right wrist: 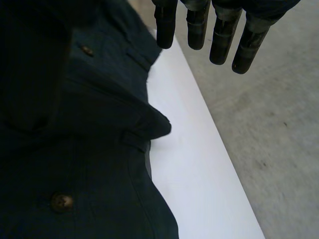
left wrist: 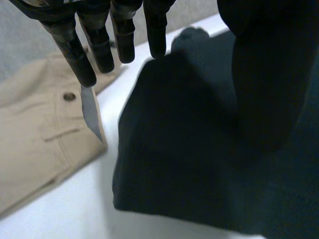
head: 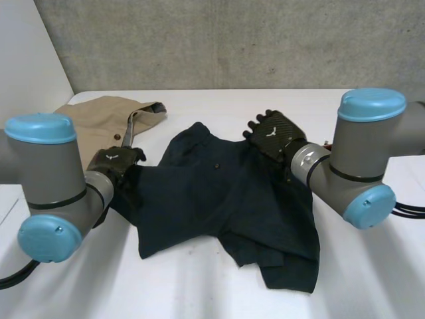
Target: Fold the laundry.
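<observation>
Shorts (head: pixel 219 199), dark navy, lie crumpled at frame centre on white table (head: pixel 372 279). Left hand (head: pixel 116 161) at their left edge, right hand (head: pixel 275 133) at waistband, upper right; both with fingers straight, gripping nothing. Cloth looks soft, light, limp; best pinched at waistband corners.

Count: 2 garments on the table (head: pixel 199 292). 1 dark navy shorts (head: pixel 219 199) mid-table, 1 beige trousers (head: pixel 99 118) at far left corner. 2 robot hands: left hand (head: pixel 114 161), right hand (head: pixel 273 133).
</observation>
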You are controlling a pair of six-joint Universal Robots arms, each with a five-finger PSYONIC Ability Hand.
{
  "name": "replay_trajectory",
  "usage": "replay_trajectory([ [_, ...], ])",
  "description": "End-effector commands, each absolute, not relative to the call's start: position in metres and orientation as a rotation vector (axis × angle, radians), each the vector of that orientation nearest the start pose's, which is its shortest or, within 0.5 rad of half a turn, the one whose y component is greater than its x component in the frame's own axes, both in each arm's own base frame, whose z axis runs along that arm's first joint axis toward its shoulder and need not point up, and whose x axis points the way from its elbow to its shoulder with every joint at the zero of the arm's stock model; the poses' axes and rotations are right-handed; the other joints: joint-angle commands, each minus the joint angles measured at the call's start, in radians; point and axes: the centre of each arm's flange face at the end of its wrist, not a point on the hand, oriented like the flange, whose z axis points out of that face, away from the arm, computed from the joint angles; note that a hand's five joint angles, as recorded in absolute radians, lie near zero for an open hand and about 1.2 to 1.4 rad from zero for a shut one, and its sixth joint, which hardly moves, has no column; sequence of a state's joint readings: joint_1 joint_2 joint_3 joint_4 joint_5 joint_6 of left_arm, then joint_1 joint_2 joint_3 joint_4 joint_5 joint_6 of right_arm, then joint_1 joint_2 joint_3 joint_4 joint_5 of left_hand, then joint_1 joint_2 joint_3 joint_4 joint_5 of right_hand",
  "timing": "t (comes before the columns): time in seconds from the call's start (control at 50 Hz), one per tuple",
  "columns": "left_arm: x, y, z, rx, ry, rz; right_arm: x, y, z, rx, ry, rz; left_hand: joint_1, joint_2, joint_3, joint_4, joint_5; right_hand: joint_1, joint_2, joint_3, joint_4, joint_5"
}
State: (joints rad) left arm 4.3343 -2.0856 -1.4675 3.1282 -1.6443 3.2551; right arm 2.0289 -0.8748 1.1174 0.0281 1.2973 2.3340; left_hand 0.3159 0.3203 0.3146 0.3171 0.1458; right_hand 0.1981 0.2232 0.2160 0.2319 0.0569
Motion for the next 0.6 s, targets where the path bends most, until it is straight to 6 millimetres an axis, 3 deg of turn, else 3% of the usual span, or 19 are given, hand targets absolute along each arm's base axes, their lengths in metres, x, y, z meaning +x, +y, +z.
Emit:
replay_trajectory([
  [0.02, -0.248, -0.311, 0.149, 0.569, 2.644, -1.729, 0.343, -0.328, 0.151, -1.832, 1.726, -1.904, 0.384, 0.379, 0.385, 0.382, 0.379, -0.024, -0.049, -0.042, -0.057, -0.057],
  [0.08, -0.248, -0.317, 0.148, 0.562, 2.638, -1.736, 0.348, -0.341, 0.136, -1.865, 1.718, -1.924, 0.721, 0.716, 0.722, 0.720, 0.716, -0.024, -0.049, -0.042, -0.057, -0.057],
  [0.14, -0.250, -0.320, 0.147, 0.578, 2.641, -1.749, 0.353, -0.349, 0.122, -1.890, 1.697, -1.921, 0.965, 0.961, 0.966, 0.964, 0.961, 0.165, 0.140, 0.147, 0.131, 0.132],
  [0.22, -0.257, -0.323, 0.150, 0.628, 2.646, -1.800, 0.359, -0.356, 0.114, -1.917, 1.660, -1.947, 1.080, 1.076, 1.082, 1.079, 1.076, 1.083, 1.058, 1.065, 1.049, 1.049],
  [0.24, -0.257, -0.324, 0.151, 0.631, 2.639, -1.814, 0.361, -0.358, 0.116, -1.926, 1.644, -1.974, 1.080, 1.076, 1.082, 1.079, 1.076, 1.197, 1.172, 1.179, 1.163, 1.164],
  [0.28, -0.261, -0.330, 0.160, 0.632, 2.601, -1.885, 0.362, -0.361, 0.121, -1.928, 1.644, -2.001, 1.080, 1.076, 1.082, 1.079, 1.076, 1.198, 1.173, 1.180, 1.164, 1.165],
  [0.36, -0.267, -0.348, 0.184, 0.606, 2.469, -2.075, 0.361, -0.365, 0.151, -1.875, 1.639, -2.094, 1.080, 1.076, 1.082, 1.079, 1.076, 1.198, 1.173, 1.180, 1.164, 1.165],
  [0.38, -0.269, -0.351, 0.190, 0.602, 2.434, -2.122, 0.359, -0.366, 0.171, -1.837, 1.639, -2.148, 1.080, 1.076, 1.082, 1.079, 1.076, 1.198, 1.173, 1.180, 1.164, 1.165],
  [0.46, -0.278, -0.363, 0.232, 0.557, 2.231, -2.367, 0.354, -0.361, 0.213, -1.693, 1.652, -2.216, 1.080, 1.076, 1.082, 1.079, 1.076, 1.198, 1.173, 1.180, 1.164, 1.165],
  [0.52, -0.286, -0.364, 0.265, 0.531, 2.075, -2.538, 0.348, -0.356, 0.237, -1.610, 1.662, -2.233, 1.080, 1.076, 1.082, 1.079, 1.076, 1.198, 1.173, 1.180, 1.164, 1.165],
  [0.54, -0.287, -0.363, 0.273, 0.522, 2.039, -2.578, 0.342, -0.349, 0.254, -1.572, 1.675, -2.234, 1.080, 1.076, 1.082, 1.079, 1.076, 1.198, 1.173, 1.180, 1.164, 1.165],
  [0.6, -0.291, -0.355, 0.301, 0.494, 1.910, -2.702, 0.333, -0.330, 0.272, -1.573, 1.709, -2.185, 1.075, 1.071, 1.076, 1.074, 1.070, 1.198, 1.173, 1.180, 1.164, 1.165],
])
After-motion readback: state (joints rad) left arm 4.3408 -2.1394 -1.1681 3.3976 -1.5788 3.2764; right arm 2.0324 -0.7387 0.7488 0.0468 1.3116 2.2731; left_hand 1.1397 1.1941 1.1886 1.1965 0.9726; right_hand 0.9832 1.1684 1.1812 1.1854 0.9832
